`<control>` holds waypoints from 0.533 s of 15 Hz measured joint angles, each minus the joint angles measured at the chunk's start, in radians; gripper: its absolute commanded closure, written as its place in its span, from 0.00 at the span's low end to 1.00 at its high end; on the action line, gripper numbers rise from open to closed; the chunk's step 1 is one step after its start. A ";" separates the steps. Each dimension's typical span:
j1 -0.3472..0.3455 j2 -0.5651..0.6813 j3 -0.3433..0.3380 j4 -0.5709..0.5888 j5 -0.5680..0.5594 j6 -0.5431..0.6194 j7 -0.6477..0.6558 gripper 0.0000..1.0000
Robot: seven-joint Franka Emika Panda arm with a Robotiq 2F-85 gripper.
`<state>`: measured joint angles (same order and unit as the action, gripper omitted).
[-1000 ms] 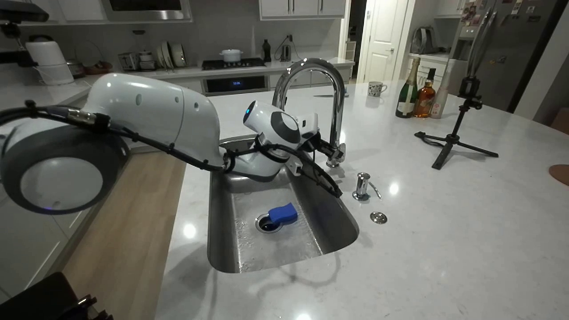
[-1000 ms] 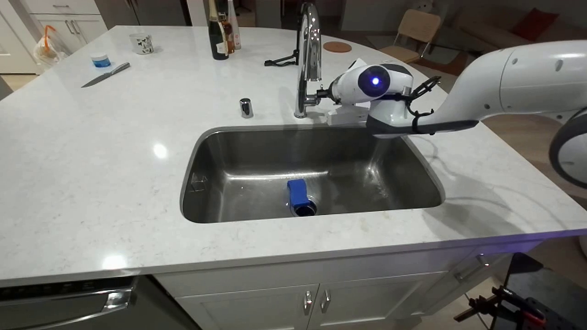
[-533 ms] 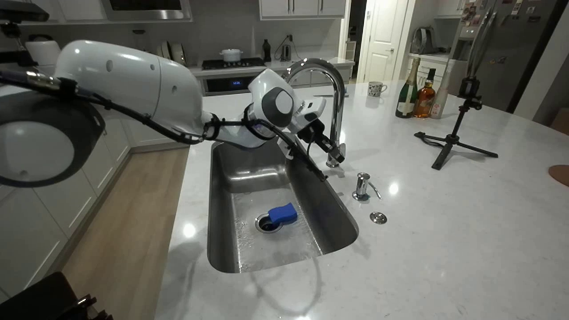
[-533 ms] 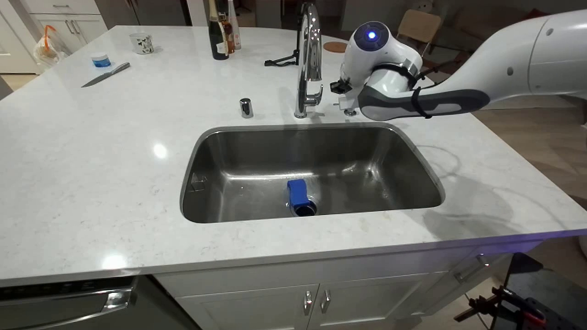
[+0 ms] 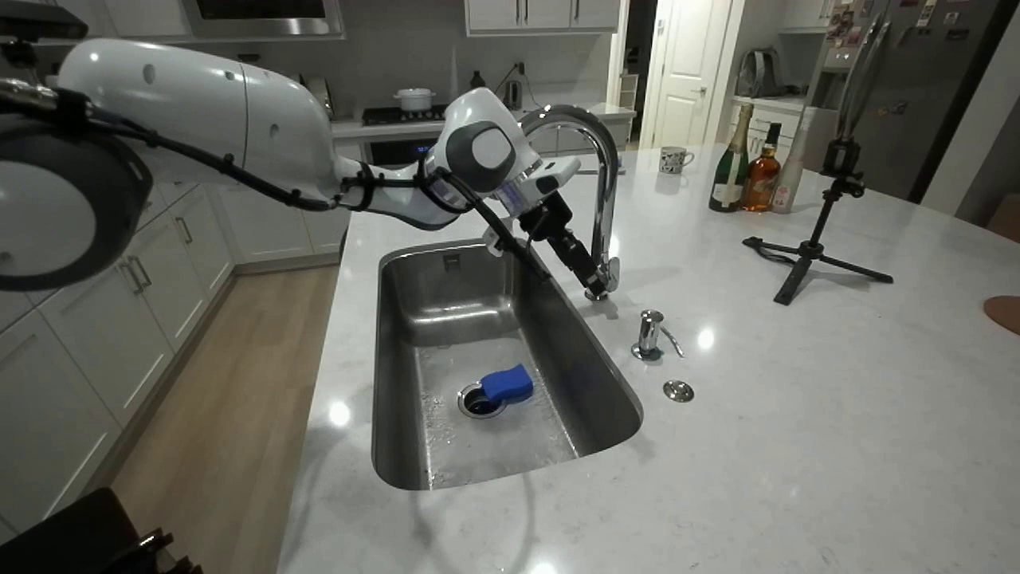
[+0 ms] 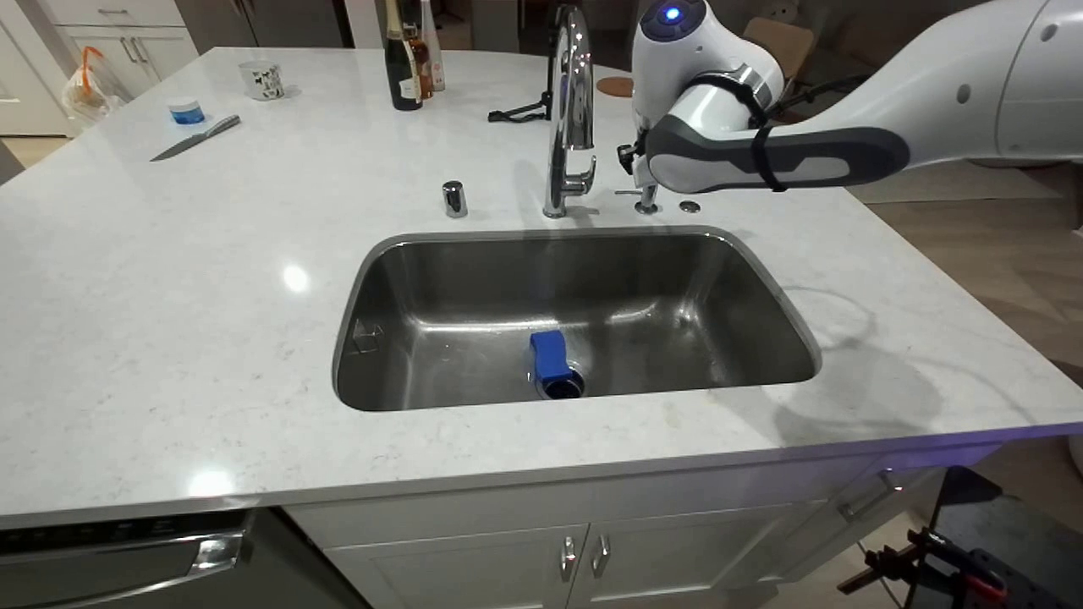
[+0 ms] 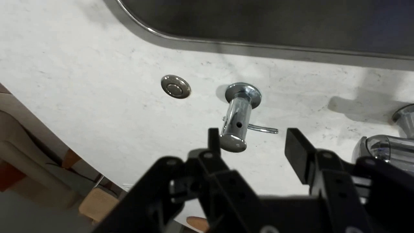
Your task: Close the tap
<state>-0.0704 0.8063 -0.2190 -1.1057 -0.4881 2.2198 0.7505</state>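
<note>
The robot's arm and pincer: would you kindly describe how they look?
The arm is glossy white and rounded, with dark grey panels, a blue light, and a black cable strapped along it. The black pincer has two jointed fingers.

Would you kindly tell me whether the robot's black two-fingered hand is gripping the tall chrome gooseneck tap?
No, in the wrist view the hand is open, its fingers apart, and the tap stands outside them.

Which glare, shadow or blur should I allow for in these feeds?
In both exterior views, bright glare spots on the countertop; in an exterior view, a soft shadow beside the sink; in the wrist view, the hand blurred toward the bottom, another shadow beside the tap.
</note>
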 measured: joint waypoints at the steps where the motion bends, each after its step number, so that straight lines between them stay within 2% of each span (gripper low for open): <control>1: 0.009 -0.003 -0.007 0.002 0.012 -0.020 -0.006 0.06; 2: 0.015 -0.006 -0.012 0.003 0.027 -0.042 -0.019 0.00; 8: 0.029 -0.028 -0.011 0.008 0.100 -0.146 -0.066 0.00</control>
<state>-0.0416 0.7779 -0.2295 -1.0977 -0.3884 2.0740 0.6846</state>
